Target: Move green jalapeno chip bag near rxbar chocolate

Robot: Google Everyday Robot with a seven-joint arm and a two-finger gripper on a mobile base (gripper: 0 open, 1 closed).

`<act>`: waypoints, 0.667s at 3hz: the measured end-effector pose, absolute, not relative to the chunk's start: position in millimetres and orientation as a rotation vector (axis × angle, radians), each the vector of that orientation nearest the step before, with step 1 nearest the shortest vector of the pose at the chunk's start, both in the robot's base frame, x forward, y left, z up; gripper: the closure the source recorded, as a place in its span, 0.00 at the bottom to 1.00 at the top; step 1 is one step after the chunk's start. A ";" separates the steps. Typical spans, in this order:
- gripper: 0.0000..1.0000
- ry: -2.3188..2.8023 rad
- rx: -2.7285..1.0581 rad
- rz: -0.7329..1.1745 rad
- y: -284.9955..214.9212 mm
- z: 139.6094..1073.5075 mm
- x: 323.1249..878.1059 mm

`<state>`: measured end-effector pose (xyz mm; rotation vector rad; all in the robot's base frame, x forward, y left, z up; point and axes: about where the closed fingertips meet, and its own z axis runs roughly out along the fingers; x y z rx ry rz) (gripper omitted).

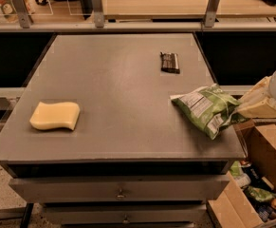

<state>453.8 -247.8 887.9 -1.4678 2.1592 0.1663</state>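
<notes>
Grasping stage: the gripper [251, 106] sits at the table's [118, 80] right edge, against the chip bag [206, 109]. It holds the bag's right corner. Next, carry the chip bag up-table to the chocolate bar [170, 62], now well apart.

Dim warm light lies evenly on the table [109, 84], the hand [252, 106] pale at the right edge.

The green jalapeno chip bag [207, 109], crinkly, white label panel upward, lies at the near right edge of the surface [114, 94]; the rxbar chocolate [170, 62], small, dark and flat, lies farther back, apart; the gripper [245, 109] is at the bag's right end.
</notes>
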 end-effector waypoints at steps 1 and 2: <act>1.00 2.080 -1.423 0.118 -250.4 904.0 477.2; 1.00 2.013 -1.375 0.072 -255.5 919.9 500.3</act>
